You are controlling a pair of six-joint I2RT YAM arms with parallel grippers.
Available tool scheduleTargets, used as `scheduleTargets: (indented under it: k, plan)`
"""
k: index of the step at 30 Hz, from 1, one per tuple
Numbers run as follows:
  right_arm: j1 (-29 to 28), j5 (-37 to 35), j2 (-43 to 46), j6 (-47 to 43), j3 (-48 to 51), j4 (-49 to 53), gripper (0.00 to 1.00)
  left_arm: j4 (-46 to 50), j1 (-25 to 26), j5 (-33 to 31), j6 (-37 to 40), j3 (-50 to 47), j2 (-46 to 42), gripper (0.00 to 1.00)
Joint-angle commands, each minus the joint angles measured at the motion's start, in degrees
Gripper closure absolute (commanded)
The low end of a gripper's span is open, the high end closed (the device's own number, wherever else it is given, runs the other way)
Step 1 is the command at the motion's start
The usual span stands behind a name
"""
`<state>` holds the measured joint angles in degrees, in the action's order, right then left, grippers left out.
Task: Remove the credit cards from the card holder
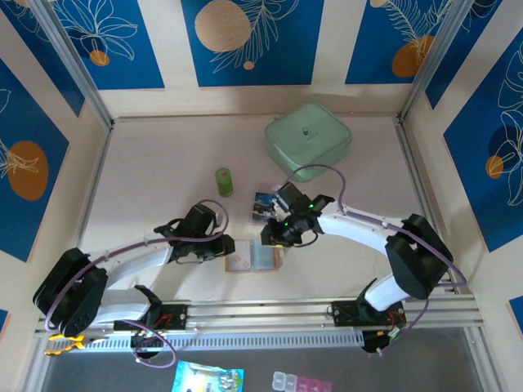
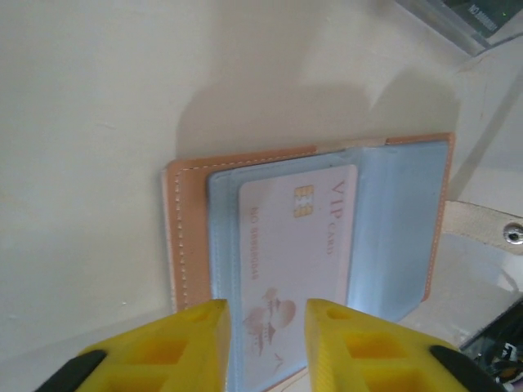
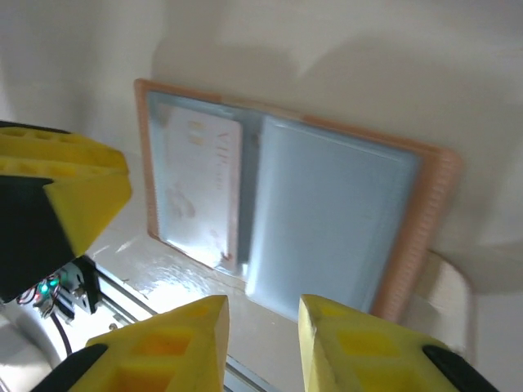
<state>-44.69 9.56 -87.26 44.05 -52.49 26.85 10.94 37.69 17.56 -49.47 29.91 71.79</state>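
Note:
The card holder (image 1: 252,260) lies open on the table, tan outside (image 2: 184,237) with two grey-blue panels. A pale pink credit card (image 2: 298,245) marked VIP sits in one panel; the other panel (image 3: 327,212) looks bare. My left gripper (image 2: 267,331) hangs over the holder's near edge, yellow fingers apart, the card showing through the gap. My right gripper (image 3: 261,331) stands just off the holder's (image 3: 425,212) edge, fingers apart and holding nothing. Dark and blue cards lie in a clear plastic box behind the holder.
A green cylinder (image 1: 224,181) stands behind the left gripper (image 1: 222,247). A pale green lidded box (image 1: 308,140) sits at the back right. The right gripper (image 1: 276,237) is close to the left one over the holder. The left finger (image 3: 73,188) shows in the right wrist view.

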Motion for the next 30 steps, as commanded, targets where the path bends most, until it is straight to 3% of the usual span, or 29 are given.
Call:
scheduleTargets:
  k: [1, 10, 30]
  plan:
    - [-1.7, 4.0, -3.6, 2.3, -1.8, -4.0, 0.72, -2.4, -0.5, 2.4, -0.4, -0.6, 1.2, 0.75]
    - [-3.6, 6.6, -11.8, 3.6, -4.0, -9.1, 0.77, -3.6, -0.5, 2.9, -0.1, -0.9, 4.1, 0.85]
    - [-4.1, 8.0, -16.4, 4.3, -4.6, -12.0, 0.81, -1.3, -0.5, 1.7, 0.8, -1.1, 5.9, 0.89]
